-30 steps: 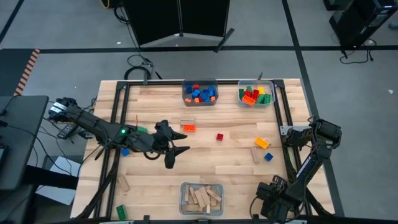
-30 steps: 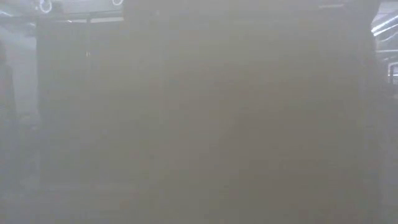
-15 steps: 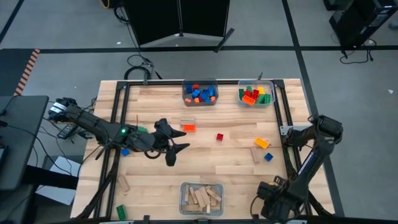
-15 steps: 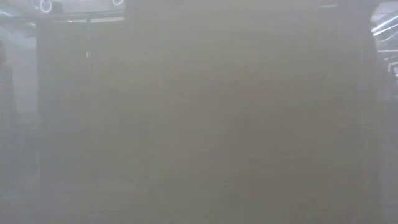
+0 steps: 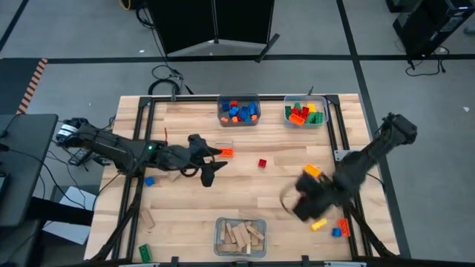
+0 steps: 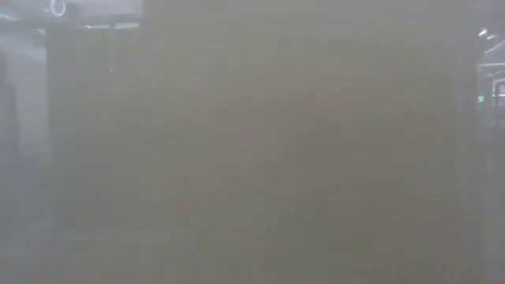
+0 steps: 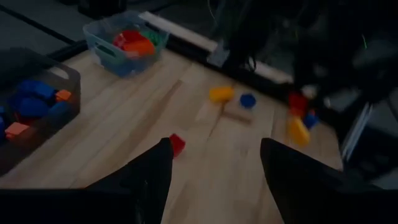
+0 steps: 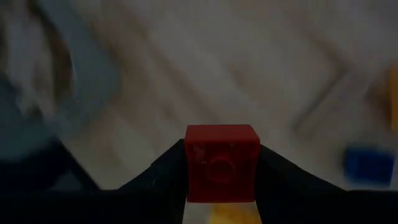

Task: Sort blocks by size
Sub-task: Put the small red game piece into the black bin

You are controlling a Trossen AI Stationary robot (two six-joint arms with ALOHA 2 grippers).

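My table [image 5: 245, 189] is made of light wood, with a dark frame at its edges. Three clear bins sit on it. One bin [image 5: 238, 111] at the far edge has blue and orange blocks. The bin beside it [image 5: 305, 113] has red and green ones. The near bin [image 5: 240, 236] has wooden blocks. Loose on the wood lie a small red block [image 5: 262, 163], an orange block [image 5: 225, 153], a yellow block [image 5: 312, 170], a blue block [image 5: 149, 181], a green block [image 5: 145, 251] and a wooden block [image 5: 148, 219].
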